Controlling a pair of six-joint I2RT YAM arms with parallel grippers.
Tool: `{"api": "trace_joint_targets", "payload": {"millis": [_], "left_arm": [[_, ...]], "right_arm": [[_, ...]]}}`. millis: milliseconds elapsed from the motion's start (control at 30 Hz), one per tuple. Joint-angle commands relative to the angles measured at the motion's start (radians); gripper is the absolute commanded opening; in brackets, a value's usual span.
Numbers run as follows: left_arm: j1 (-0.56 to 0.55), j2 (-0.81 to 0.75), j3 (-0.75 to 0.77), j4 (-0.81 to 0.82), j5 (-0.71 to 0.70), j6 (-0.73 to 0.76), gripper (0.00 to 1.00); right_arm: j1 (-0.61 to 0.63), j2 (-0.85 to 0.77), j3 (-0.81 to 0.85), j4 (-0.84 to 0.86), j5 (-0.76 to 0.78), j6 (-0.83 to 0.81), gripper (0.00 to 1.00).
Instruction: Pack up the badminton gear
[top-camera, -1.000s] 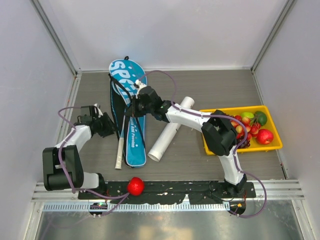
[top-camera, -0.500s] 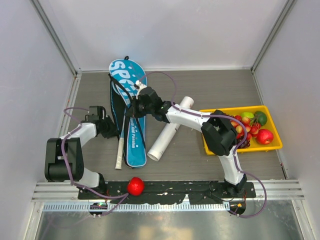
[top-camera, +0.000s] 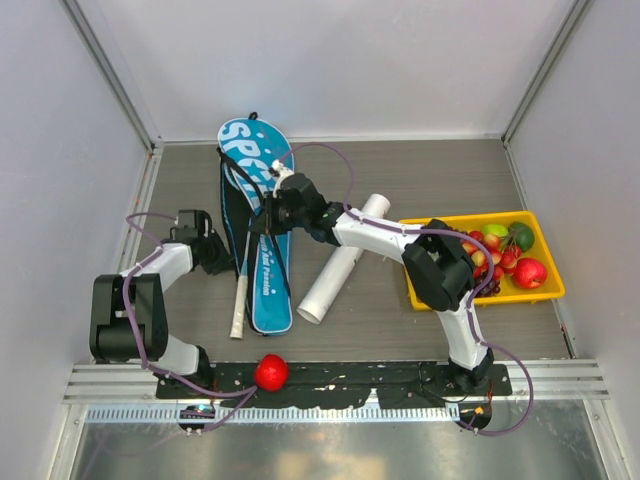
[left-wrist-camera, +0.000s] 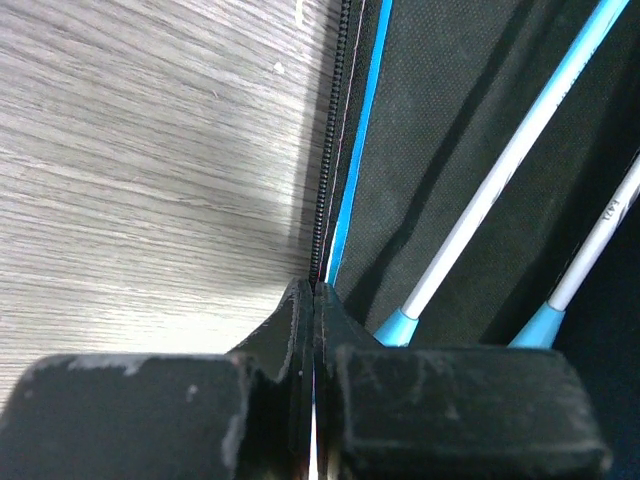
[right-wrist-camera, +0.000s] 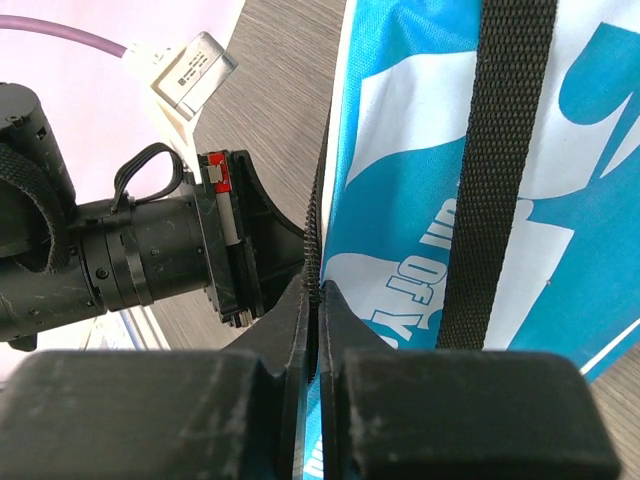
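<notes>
The blue racket bag (top-camera: 262, 270) lies open on the table, its top flap lifted. My left gripper (top-camera: 222, 260) is shut on the lower zipper edge (left-wrist-camera: 325, 200) at the bag's left side. My right gripper (top-camera: 268, 216) is shut on the flap's zipper edge (right-wrist-camera: 316, 235) just above. Inside the bag, two white racket shafts (left-wrist-camera: 500, 175) with light-blue cones show, and a pale handle (top-camera: 238, 305) sticks out at the near end. The long white tube (top-camera: 340, 260) lies right of the bag. The shuttlecocks are out of view.
A yellow tray (top-camera: 540, 292) of fruit stands at the right. A small red ball (top-camera: 270, 372) rests by the near rail. The bag's black strap (right-wrist-camera: 495, 170) runs across the flap. Grey walls close in on the left, the back and the right.
The left arm's elbow has swung in and its gripper has lowered slightly and closed on the bag's left edge. The right arm and the bag have barely moved.
</notes>
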Motion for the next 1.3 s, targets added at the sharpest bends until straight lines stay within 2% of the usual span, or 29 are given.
{"api": "trace_joint_targets", "payload": {"millis": [0, 267, 300, 500, 733, 1000, 1267], "left_arm": [[-0.002, -0.028, 0.054, -0.022, -0.01, 0.028, 0.0], [-0.003, -0.248, 0.123, -0.114, -0.063, 0.022, 0.0], [-0.034, -0.271, 0.126, -0.115, -0.066, 0.019, 0.0], [-0.046, -0.35, 0.135, -0.129, -0.043, 0.025, 0.0], [-0.107, -0.369, 0.132, -0.083, 0.073, 0.029, 0.0], [-0.135, -0.417, 0.163, -0.085, 0.084, 0.051, 0.0], [-0.167, -0.392, 0.19, -0.045, 0.168, 0.051, 0.0]], "right_arm": [[-0.007, -0.031, 0.004, 0.135, -0.039, 0.026, 0.05], [-0.036, -0.032, -0.068, 0.209, -0.129, 0.055, 0.05], [-0.042, -0.032, -0.076, 0.232, -0.146, 0.065, 0.05], [-0.06, -0.028, -0.145, 0.335, -0.181, 0.119, 0.05], [-0.085, -0.008, -0.238, 0.444, -0.212, 0.185, 0.05], [-0.108, -0.028, -0.292, 0.47, -0.209, 0.194, 0.05], [-0.113, -0.008, -0.3, 0.612, -0.269, 0.274, 0.05]]}}
